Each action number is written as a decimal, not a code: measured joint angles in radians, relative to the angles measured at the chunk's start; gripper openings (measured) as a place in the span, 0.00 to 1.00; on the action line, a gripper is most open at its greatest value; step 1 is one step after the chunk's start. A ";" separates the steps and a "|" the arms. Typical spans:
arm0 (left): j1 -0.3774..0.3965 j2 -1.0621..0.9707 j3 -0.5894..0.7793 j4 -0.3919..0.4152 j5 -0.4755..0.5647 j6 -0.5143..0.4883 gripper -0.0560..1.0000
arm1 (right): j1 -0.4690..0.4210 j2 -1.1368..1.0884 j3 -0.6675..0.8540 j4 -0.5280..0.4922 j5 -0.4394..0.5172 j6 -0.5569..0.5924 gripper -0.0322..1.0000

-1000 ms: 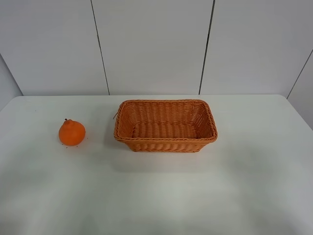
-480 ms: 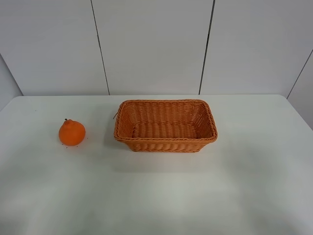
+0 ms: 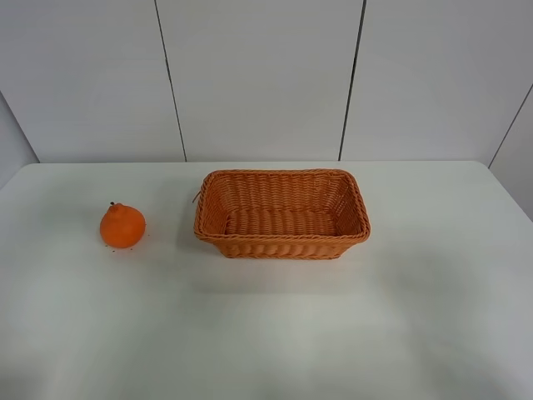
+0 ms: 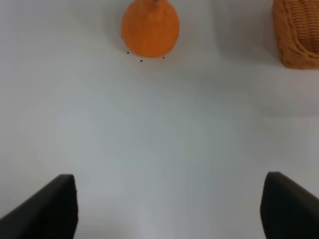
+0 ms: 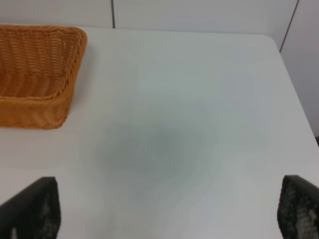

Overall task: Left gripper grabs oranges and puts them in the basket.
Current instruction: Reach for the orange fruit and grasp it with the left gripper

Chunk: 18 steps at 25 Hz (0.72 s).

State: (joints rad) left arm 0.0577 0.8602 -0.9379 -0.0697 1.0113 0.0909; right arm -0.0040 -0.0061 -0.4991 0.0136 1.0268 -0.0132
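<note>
The orange (image 3: 122, 226) sits on the white table at the left, with a knob and dark stem on top. It also shows in the left wrist view (image 4: 150, 27). The wicker basket (image 3: 282, 242) stands in the middle of the table, empty; one corner shows in the left wrist view (image 4: 298, 35) and one end in the right wrist view (image 5: 35, 107). My left gripper (image 4: 169, 209) is open and empty, well short of the orange. My right gripper (image 5: 164, 216) is open and empty over bare table beside the basket. Neither arm shows in the exterior high view.
The white table (image 3: 266, 333) ends at a grey panelled wall (image 3: 258, 79) behind the basket. Its right edge and far right corner show in the right wrist view (image 5: 291, 94). Small dark specks lie by the orange (image 4: 141, 60).
</note>
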 joint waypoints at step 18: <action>0.000 1.096 -0.718 -0.010 -0.002 -0.013 0.86 | 0.000 0.000 0.000 0.000 0.000 0.000 0.70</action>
State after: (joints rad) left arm 0.0577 1.9562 -1.6562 -0.0796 1.0089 0.0783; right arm -0.0040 -0.0061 -0.4991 0.0136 1.0268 -0.0132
